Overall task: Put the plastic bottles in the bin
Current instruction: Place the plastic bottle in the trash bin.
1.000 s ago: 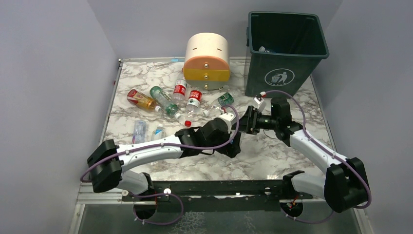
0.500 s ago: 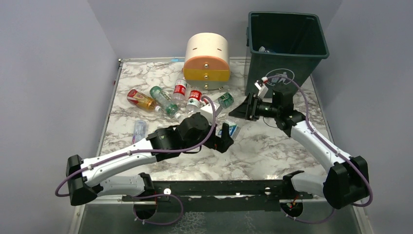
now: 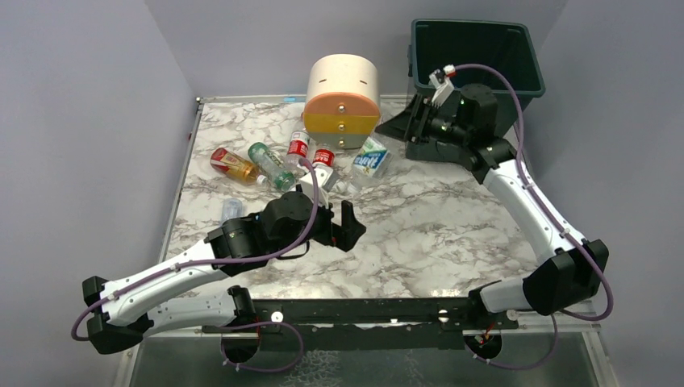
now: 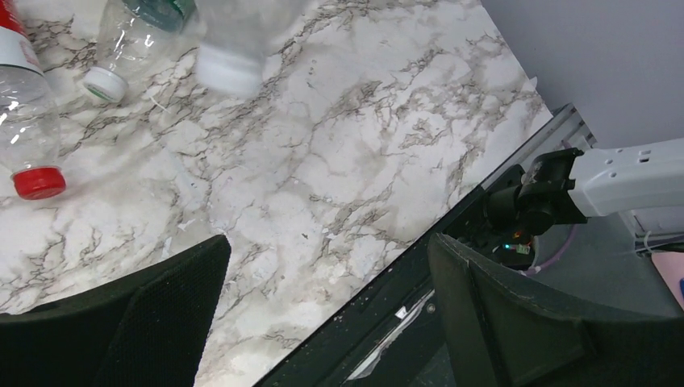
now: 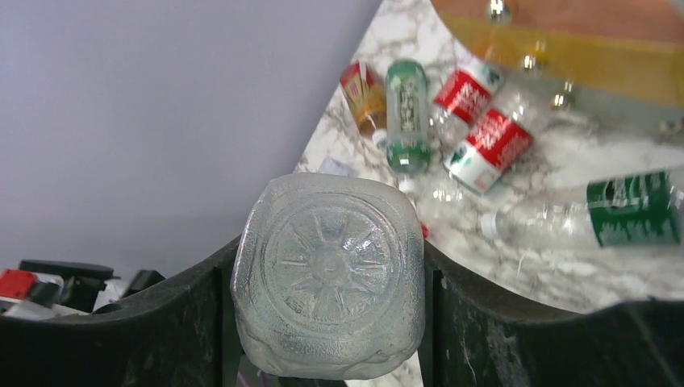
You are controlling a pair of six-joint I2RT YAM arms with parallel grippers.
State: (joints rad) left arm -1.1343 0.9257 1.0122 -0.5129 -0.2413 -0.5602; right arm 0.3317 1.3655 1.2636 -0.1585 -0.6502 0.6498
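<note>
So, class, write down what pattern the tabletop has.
The tabletop is white marble with grey-brown veining. It shows most clearly in the left wrist view.

Drawer unit (image 3: 343,89) crowds bottles (image 3: 271,166); rt tabletop (image 3: 452,230) free.

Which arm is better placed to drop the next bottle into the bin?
Right. The right fingers grip a clear bottle, held up beside the bin. The left fingers are open and empty, high over the table, farther from the bin.

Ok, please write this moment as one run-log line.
right hand: shut on clear bottle, near bin | left hand: open, empty, above table | other bottles: on table
</note>
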